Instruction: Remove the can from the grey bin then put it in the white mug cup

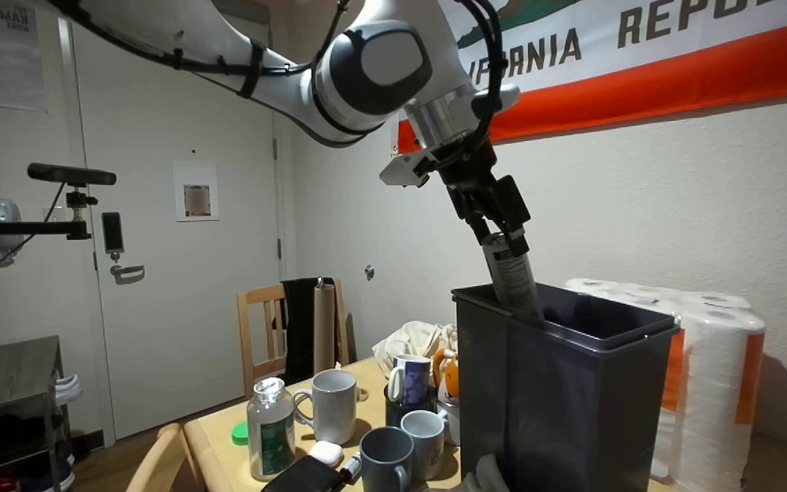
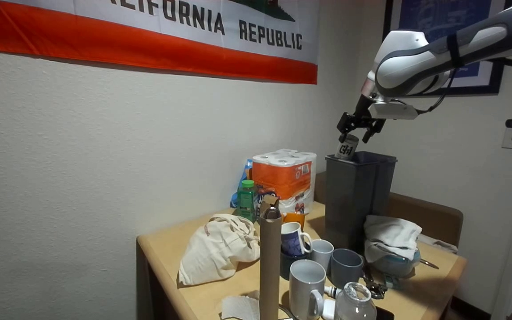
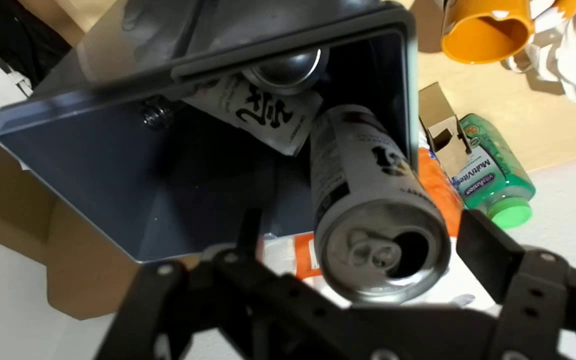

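The gripper (image 2: 354, 139) hangs just above the grey bin (image 1: 571, 410), its fingers (image 3: 488, 250) spread. Between them is the top of the can (image 3: 375, 195), which leans, its lower part inside the bin; whether a finger touches it, I cannot tell. The wrist view alone shows the can's opened end and, deeper in the bin, another can (image 3: 263, 112) with dark characters. In an exterior view the bin stands toward the far edge of the tabletop (image 2: 167, 246), with a white cloth (image 2: 391, 233) beside it near the right corner and a cream bag (image 2: 220, 249) near the left corner. In an exterior view a green cap (image 1: 240, 433) shows, near the tabletop's left corner, beside a clear bottle (image 1: 272, 430); a tall white mug (image 1: 334, 406) stands just beyond the bottle.
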`<state>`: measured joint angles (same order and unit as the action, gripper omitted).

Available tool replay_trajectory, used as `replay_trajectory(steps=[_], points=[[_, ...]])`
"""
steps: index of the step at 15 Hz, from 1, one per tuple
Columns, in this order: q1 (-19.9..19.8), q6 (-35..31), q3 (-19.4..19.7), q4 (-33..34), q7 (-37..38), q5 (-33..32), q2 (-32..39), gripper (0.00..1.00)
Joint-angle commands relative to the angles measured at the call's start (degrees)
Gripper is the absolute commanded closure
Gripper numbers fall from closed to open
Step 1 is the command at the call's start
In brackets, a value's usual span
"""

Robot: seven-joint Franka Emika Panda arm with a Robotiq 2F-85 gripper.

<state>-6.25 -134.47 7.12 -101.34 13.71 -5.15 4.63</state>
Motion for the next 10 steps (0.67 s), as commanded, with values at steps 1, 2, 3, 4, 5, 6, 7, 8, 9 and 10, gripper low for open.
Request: replay_trajectory(steps=[1,2,3,4,5,6,7,8,9,10], points=[[-0.11,-1.74,0.34,2.69,1.05,0.31,2.44,0.32],[-0.07,-2.09,0.41,2.89,1.04,0.25,2.73,0.42],[-0.01,-2.46,0.45,3.06,1.13,0.15,2.95,0.49],[0.04,-2.74,0.47,3.21,1.22,0.04,3.13,0.58],[0.06,-2.84,0.53,3.28,1.23,-0.02,3.16,0.63],[0.09,-2.8,0.53,3.28,1.27,-0.06,3.08,0.63],[0.14,-2.73,0.51,3.25,1.35,-0.13,2.94,0.63],[0.17,-2.56,0.47,3.26,1.31,-0.07,2.75,0.63],[0.27,-2.08,0.46,3.39,1.67,-0.27,2.49,0.63],[0.46,-1.28,0.44,3.68,2.39,-0.56,2.07,0.63]])
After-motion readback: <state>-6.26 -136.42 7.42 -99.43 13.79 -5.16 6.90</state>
